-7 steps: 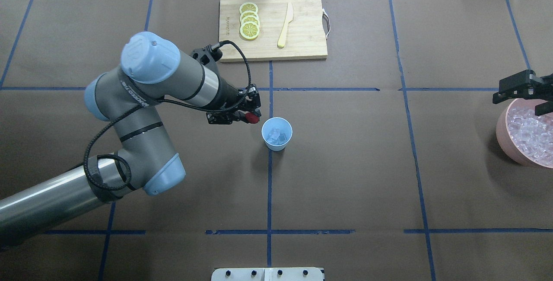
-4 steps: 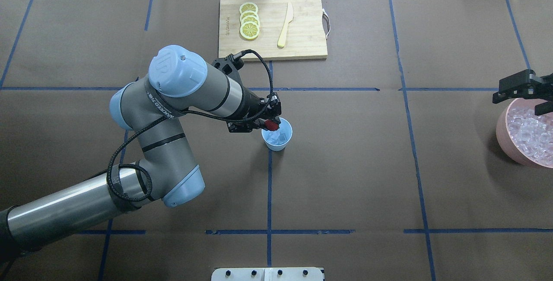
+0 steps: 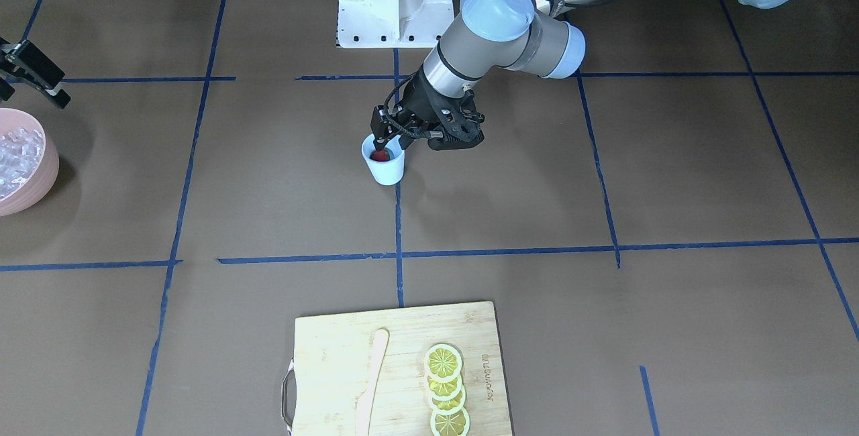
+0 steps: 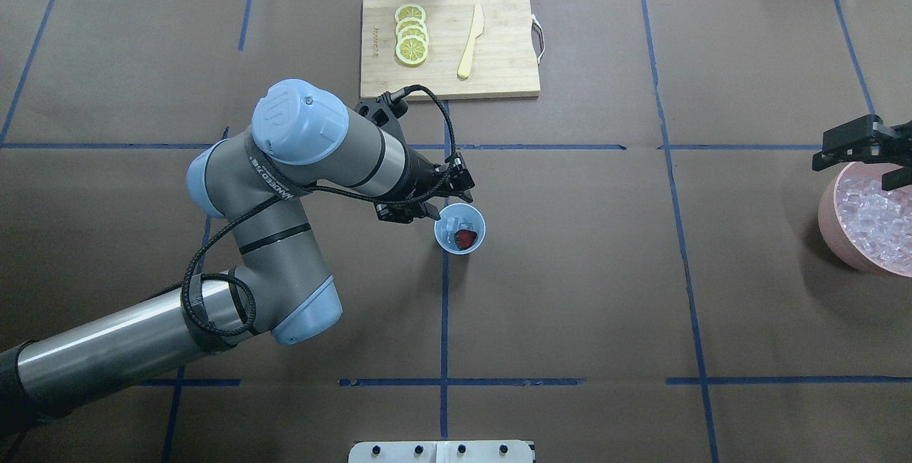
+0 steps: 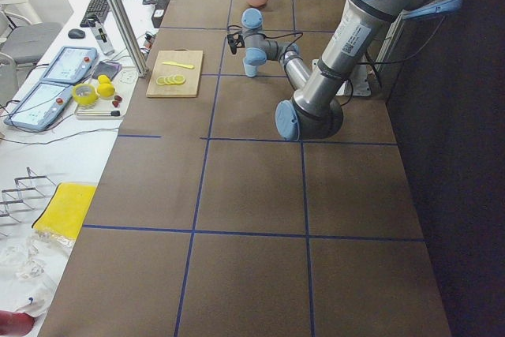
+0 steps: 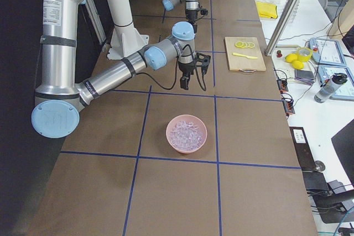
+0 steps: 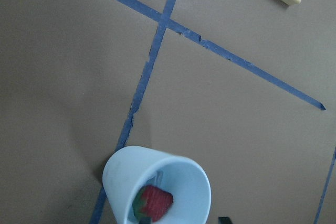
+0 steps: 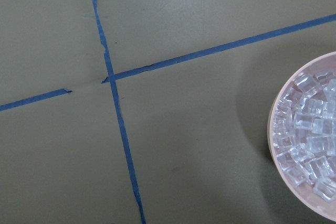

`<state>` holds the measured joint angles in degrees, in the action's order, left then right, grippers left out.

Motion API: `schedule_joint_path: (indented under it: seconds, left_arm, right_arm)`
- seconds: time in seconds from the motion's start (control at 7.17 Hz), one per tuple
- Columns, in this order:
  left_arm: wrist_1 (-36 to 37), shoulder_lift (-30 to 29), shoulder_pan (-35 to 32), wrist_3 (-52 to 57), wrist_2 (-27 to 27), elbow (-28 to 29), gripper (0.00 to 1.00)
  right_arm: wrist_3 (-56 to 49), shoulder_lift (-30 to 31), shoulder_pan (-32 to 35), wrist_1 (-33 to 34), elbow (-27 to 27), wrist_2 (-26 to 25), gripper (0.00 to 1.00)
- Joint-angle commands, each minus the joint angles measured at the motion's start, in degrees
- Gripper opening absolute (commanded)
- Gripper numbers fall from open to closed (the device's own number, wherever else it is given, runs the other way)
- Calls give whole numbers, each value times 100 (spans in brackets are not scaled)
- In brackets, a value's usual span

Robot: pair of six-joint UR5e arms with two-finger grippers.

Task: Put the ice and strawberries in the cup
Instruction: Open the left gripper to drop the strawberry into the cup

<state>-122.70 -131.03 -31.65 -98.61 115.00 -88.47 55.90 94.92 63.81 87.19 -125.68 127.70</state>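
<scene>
Front-facing, left gripper: the left gripper (image 3: pixel 388 142) stands at the rim of the cup (image 3: pixel 389 171), on the robot's side of it.
Front-facing, strawberry: the strawberry (image 3: pixel 380 155) lies inside the cup's mouth.
Front-facing, other items: the cutting board (image 3: pixel 402 335) carries lemon slices (image 3: pixel 445 382) and a wooden knife (image 3: pixel 371 382), well apart from the cup. The pink bowl (image 3: pixel 47 181) sits at the view's left edge.
Overhead, change: Earlier the strawberry was clamped between the left fingers over the cup's rim. It now rests on the ice (image 4: pixel 450 224) in the cup, free of the fingers.
Overhead, left gripper state: jaws parted, nothing between them. The gripper is just beside the rim on the cutting-board side.
Overhead, cup: upright, a little nearer the robot than before.
Overhead, right gripper: the right gripper (image 4: pixel 858 164) hovers at the pink bowl's rim with jaws parted and empty, in the same pose as in both earlier frames. The bowl holds ice cubes (image 4: pixel 873 224).
Exterior left: the cup stands upright beyond the near arm.
Exterior right: the pink bowl is in the foreground, and the near arm's gripper hangs by its far side. The cup cannot be made out.
Left wrist: the cup stands on a blue tape line (image 7: pixel 157 40). The red strawberry with its green bit is inside it, with a pale cube edge beside it.
Right wrist: the pink bowl, full of ice cubes, is at the right edge.
</scene>
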Motion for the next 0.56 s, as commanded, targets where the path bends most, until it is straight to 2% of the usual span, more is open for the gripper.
schedule_joint_path:
  seconds: [0.0, 0.14, 0.42]
  left_arm:
    - [0, 24, 0, 17, -4, -30, 72]
    - [9, 85, -104, 26, 5, -117, 76]
    - [18, 1118, -646, 121, 345, -1054, 77]
  right_arm:
    - [0, 0, 0, -9, 9, 0, 100]
    - [-9, -9, 9, 17, 9, 0, 100]
    - [-629, 43, 340, 53, 70, 105, 100]
